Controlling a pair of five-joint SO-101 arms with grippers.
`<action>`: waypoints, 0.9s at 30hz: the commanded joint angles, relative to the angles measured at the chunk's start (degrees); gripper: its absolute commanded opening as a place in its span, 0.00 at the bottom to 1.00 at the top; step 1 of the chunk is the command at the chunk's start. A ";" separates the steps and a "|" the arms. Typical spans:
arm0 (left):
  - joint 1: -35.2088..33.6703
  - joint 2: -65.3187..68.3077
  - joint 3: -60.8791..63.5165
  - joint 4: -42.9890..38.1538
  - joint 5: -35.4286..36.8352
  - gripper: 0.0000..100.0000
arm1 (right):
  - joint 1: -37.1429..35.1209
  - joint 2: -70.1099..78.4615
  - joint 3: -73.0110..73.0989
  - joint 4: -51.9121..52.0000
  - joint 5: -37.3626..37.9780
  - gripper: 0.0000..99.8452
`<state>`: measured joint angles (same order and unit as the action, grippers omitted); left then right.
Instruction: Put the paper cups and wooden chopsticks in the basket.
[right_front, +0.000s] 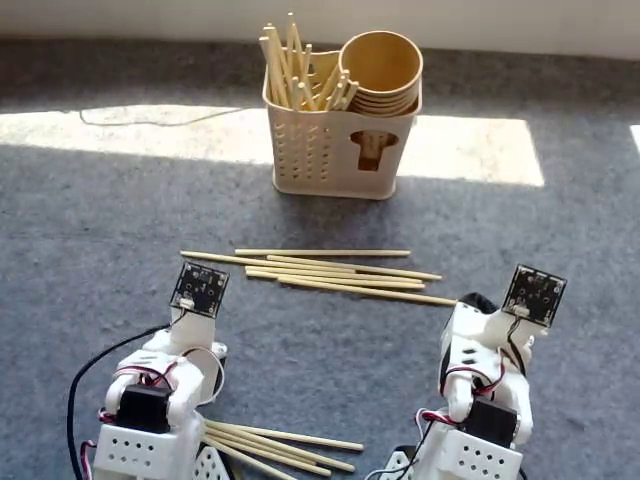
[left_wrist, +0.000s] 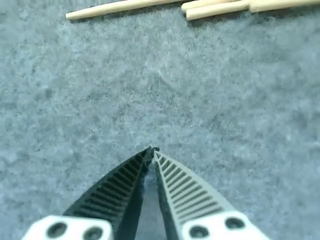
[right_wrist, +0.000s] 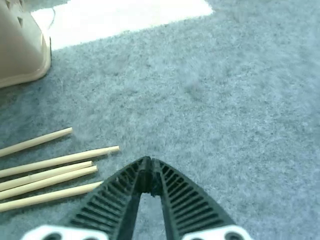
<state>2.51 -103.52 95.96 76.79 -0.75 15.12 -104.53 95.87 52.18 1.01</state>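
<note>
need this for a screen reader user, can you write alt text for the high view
A cream slotted basket holds a stack of paper cups and upright wooden chopsticks. A row of loose chopsticks lies on the grey carpet between it and the left arm and right arm, and a smaller bunch lies between the arms' bases.

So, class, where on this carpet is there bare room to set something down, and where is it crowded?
Bare carpet lies left and right of the basket, and between the middle chopstick row and the lower bundle. Crowded: the basket itself, packed with paper cups and upright chopsticks.
</note>
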 joint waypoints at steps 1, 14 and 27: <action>-0.04 -0.66 1.19 0.70 -0.18 0.01 | 0.75 -0.66 6.81 -3.03 4.75 0.01; -0.04 -0.66 1.19 0.70 -0.18 0.01 | 13.76 -0.66 -1.54 -7.78 11.60 0.01; -0.04 -0.66 1.19 0.70 -0.18 0.01 | 14.81 -0.66 -4.62 -8.31 11.60 0.01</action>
<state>2.77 -103.52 95.96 77.14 -0.75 29.36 -104.62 93.85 45.58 12.00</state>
